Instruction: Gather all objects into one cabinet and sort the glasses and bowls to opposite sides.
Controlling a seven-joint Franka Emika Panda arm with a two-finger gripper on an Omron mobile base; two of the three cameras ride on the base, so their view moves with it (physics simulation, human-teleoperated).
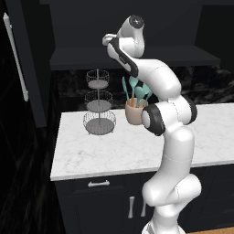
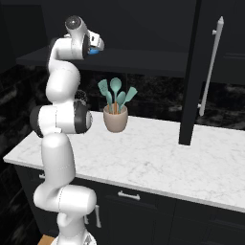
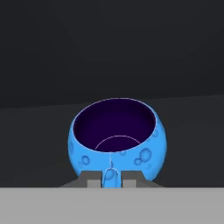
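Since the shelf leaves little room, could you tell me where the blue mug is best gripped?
Grip the blue mug by its handle, coming from the open front of the cabinet shelf. It sits upright with its mouth open and its handle toward the gripper, so one finger can go on each side of the handle. The end effector appears shut on that handle.

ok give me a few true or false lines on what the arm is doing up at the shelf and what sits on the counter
1. The fingers are shut on the handle of a small bright blue mug with a dark inside. True.
2. The beige pot of teal utensils lies tipped over. False: it stands upright on the white marble counter.
3. A three-tier wire basket stand stands on the counter. True.
4. The black cabinet door with a long silver bar handle is closed. False: it stands swung open.
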